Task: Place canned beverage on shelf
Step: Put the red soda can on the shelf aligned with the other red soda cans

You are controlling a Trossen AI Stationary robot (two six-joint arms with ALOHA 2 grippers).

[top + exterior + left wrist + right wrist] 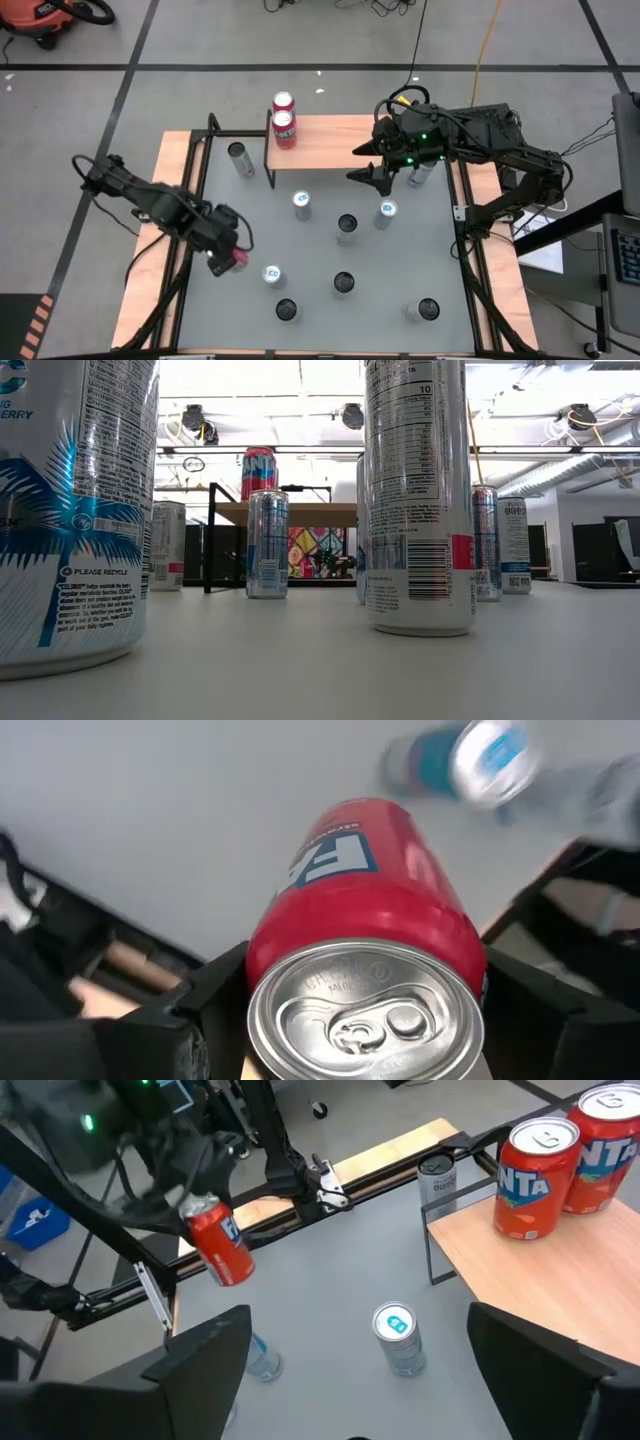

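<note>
A red can [370, 900] hangs above the grey table's left side with my left gripper [228, 254] shut on it; the right wrist view also shows this can [220, 1242] in the air. The shelf [330, 145], a wooden top on black legs, stands at the table's far edge. Two red cans [285, 128] [284, 102] stand upright on the shelf's left end. My right gripper [372, 165] hovers open above the shelf's right end, with nothing between its fingers [215, 1350]. My left gripper pinches the red can between its two fingers, on opposite sides of the can's wall near the top end [262, 955]. The fingers [205, 1005] come from above, pointing down. The can is lifted clear of the table and hangs tilted, its bottom swung away from the gripper.
Several slim silver cans stand upright across the grey table, among them ones at the middle [303, 205] [347, 228] [385, 213] and near the front [287, 310] [424, 310]. One can [237, 158] stands left of the shelf. Black frame rails [195, 180] run along both table sides.
</note>
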